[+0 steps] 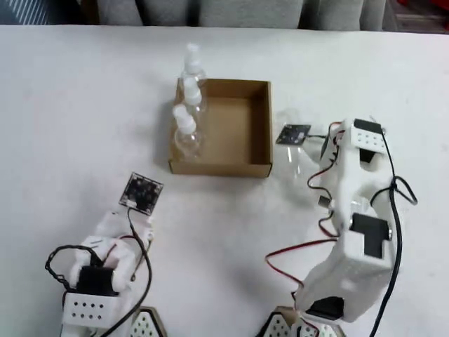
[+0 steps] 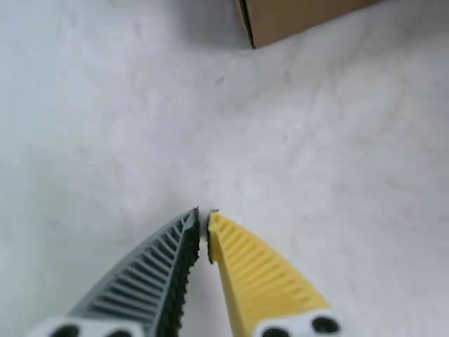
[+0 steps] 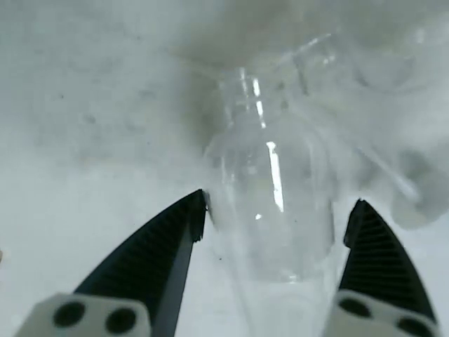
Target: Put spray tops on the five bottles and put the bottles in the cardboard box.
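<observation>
Left gripper [image 2: 203, 221]: fingers clenched, tips all but touching, nothing between them, over bare tabletop [image 1: 84, 105]. A corner of the cardboard box [image 2: 295, 17] sits at the frame edge, mostly cut off. In the high view this gripper is hidden under its own wrist camera.

Right gripper [image 3: 279, 203]: fingers [image 3: 168, 239] spread wide, 1 on each side of an uncapped bottle [image 3: 270, 175]. No contact is visible. The bottle lies on the tabletop, neck pointing away, base cut off. In the high view it is farther right, under the right arm. Clear shapes [image 3: 330, 56] past it are too blurred to count.

3 capped bottles [image 1: 191, 95] line the box's left wall, probably inside.
</observation>
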